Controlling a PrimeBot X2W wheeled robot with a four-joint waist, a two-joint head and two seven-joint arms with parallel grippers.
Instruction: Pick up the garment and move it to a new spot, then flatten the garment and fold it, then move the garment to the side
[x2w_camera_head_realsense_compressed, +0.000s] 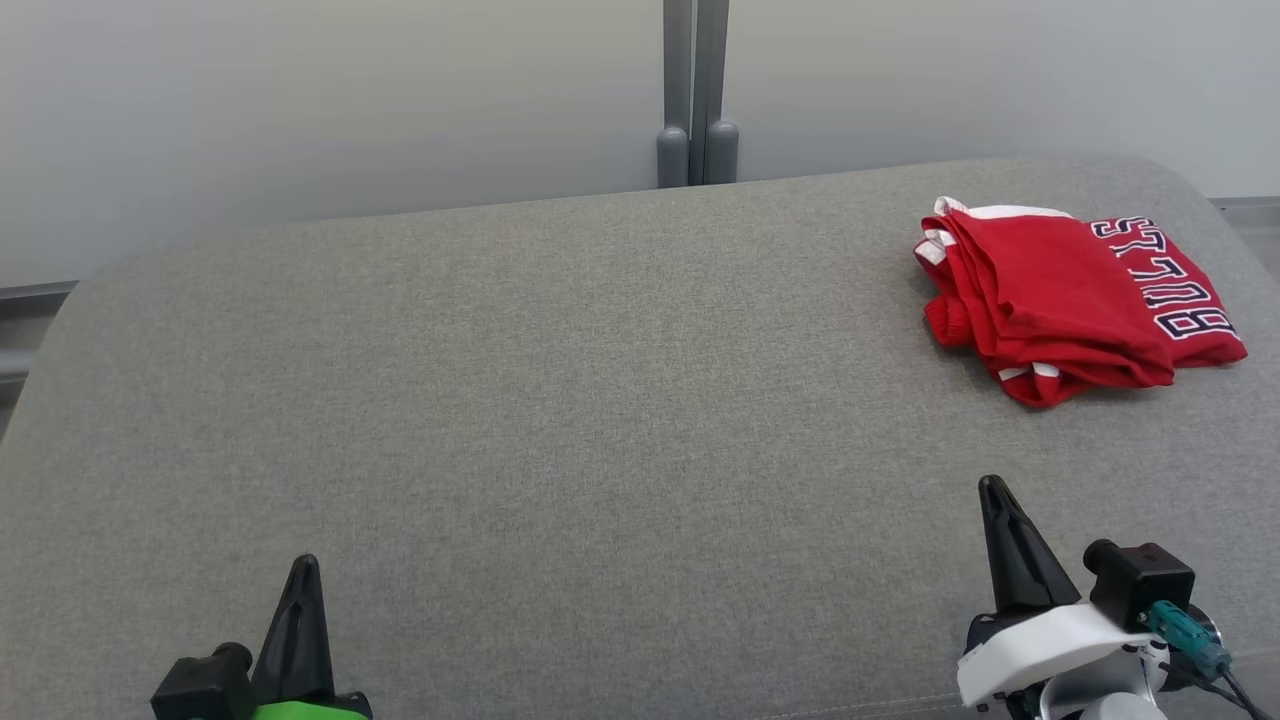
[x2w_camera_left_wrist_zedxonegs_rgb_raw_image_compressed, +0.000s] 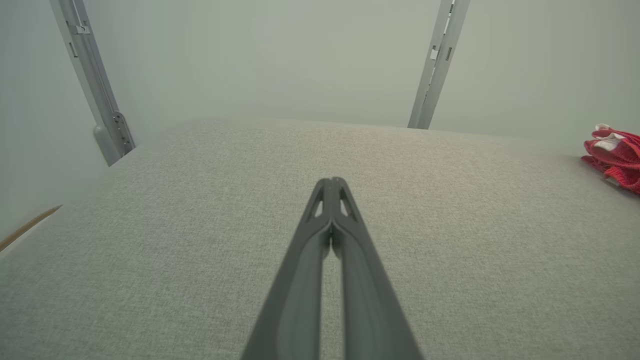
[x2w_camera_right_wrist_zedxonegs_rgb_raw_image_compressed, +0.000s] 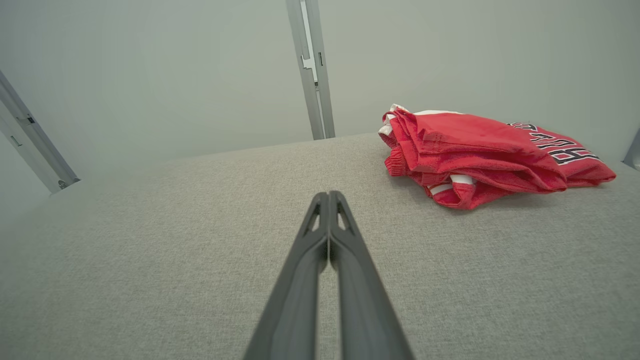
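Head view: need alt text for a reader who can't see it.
A folded red garment with white trim and dark lettering lies at the far right of a grey fabric surface. The left gripper and right gripper sit shut and empty at lower left and lower right, apart from it. A pale wall with a grey post stands behind.

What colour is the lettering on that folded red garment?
Dark navy with white outlines, on the red garment; clearest in the head view.

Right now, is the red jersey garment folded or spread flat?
Folded: the red jersey garment lies in compact stacked layers, edges showing, on the grey fabric surface.
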